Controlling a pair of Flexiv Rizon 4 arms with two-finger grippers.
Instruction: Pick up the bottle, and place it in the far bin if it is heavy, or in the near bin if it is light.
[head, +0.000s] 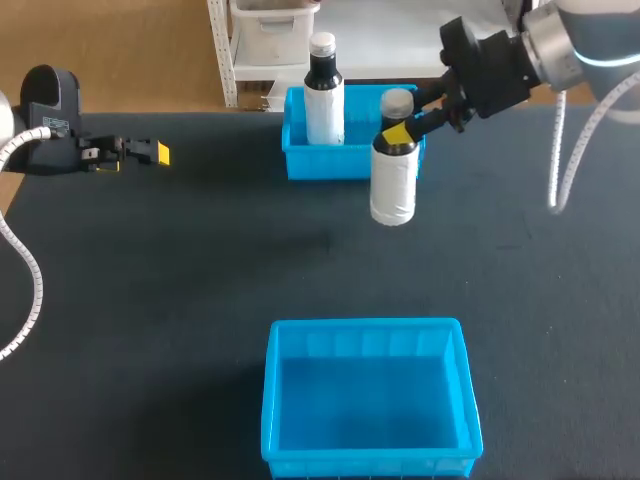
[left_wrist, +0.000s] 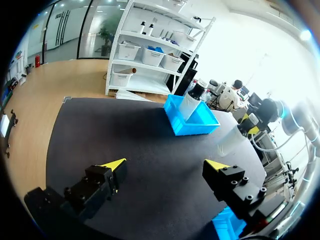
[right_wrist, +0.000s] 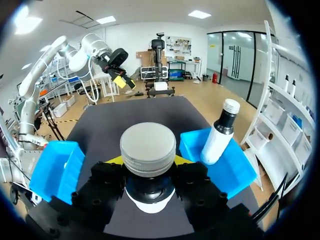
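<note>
A dark, matte table (head: 180, 260) fills the head view. On it the largest thing is the near bin (head: 362, 326), bright blue, open-topped and standing at the table's near edge around the middle. The far bin (head: 320, 165), the same blue but looking smaller, sits at the table's far edge. The right arm (head: 500, 65) comes in from the far right corner and reaches toward the far bin. The left arm (head: 45, 120) is held raised over the far left part of the table, well apart from both bins. One bottle stands upright inside the far bin, the standing bottle (head: 324, 100), with a white body, black neck and pale cap. The held bottle (head: 394, 180) looks the same. It hangs upright just in front of the far bin's right part, over the table between the two bins and much nearer the far one. Whether its base is off the table I cannot tell. The right end effector (head: 398, 135) is clamped on the held bottle's black neck just under the grey cap. In the right wrist view a yellow-tipped finger presses in from each side. The left end effector (left_wrist: 165, 165) has its fingers spread wide apart over bare table, with nothing between them.
</note>
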